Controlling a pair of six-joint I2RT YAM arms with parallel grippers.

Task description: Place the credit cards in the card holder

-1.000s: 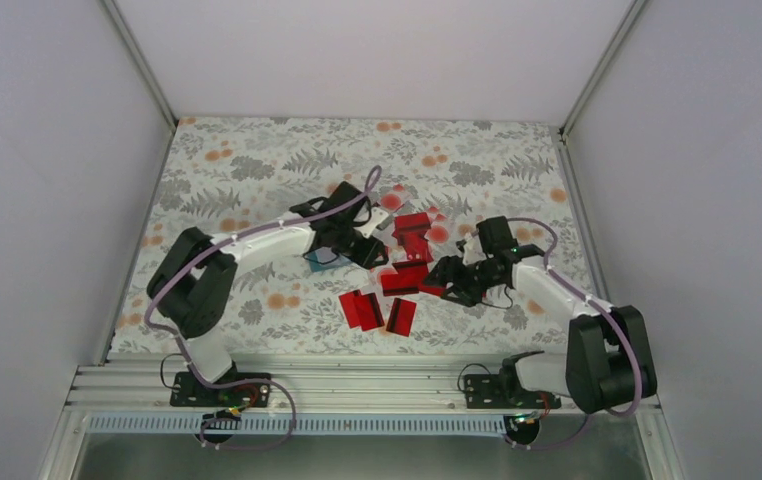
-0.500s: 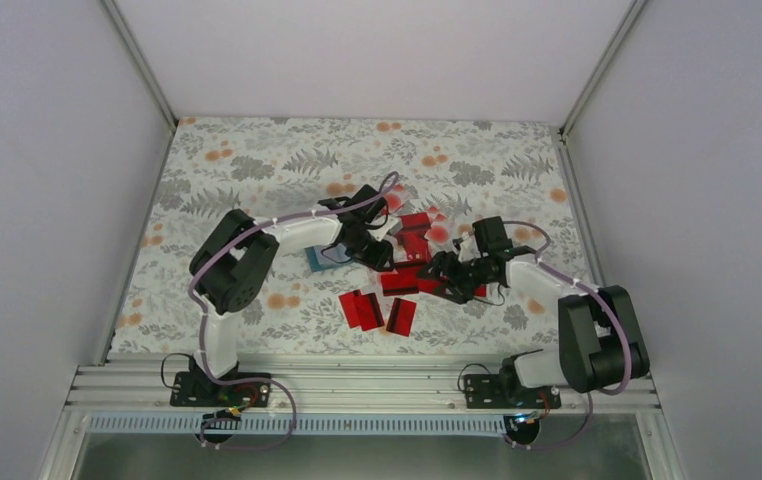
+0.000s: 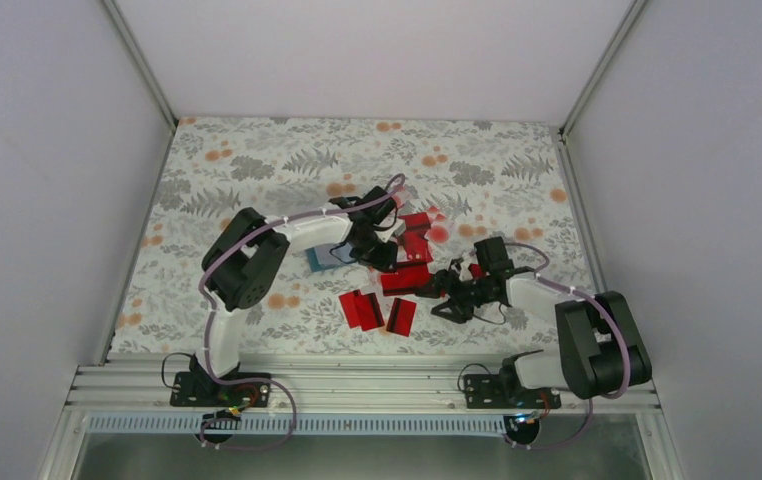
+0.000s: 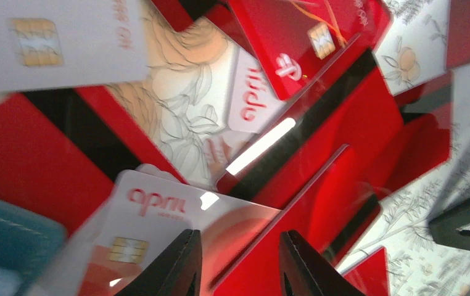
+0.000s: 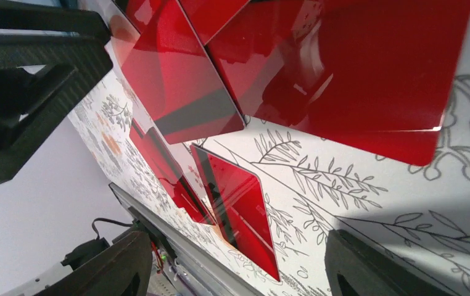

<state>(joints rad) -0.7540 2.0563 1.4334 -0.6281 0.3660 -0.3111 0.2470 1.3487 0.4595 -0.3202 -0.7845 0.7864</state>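
Several cards [image 3: 406, 279] lie scattered mid-worktop [image 3: 257, 160]. Most are red with a black stripe, a few are pale side up.

Holder [image 3: 321, 258] lies flat at the left end of the heap. The left arm [image 3: 297, 232] covers part of it, so its long axis can't be read from above. The left wrist view shows only a teal corner of it at lower left, and I can't tell whether it touches the nearest card.

Card orientation:
- The central card's long axis runs left-right across the worktop.
- Three more [image 3: 362, 308] sit apart on the near side, with long axes roughly near-far. They look flat.
- In the left wrist view the stripes run along the long edges, on a diagonal from lower left to upper right.
- A pale card [image 4: 158, 240] lies chip up beside the holder.

Left tool [image 3: 382, 252] is low over the heap's left end with a narrow gap between the jaws. A red card's edge runs through that gap, but I can't tell whether it's touched.

Right tool [image 3: 444, 297] is low at the heap's right side with its jaws wide. Bare worktop and one lone card [image 5: 235, 209] show between them, the card's long axis on a diagonal. It grips nothing.
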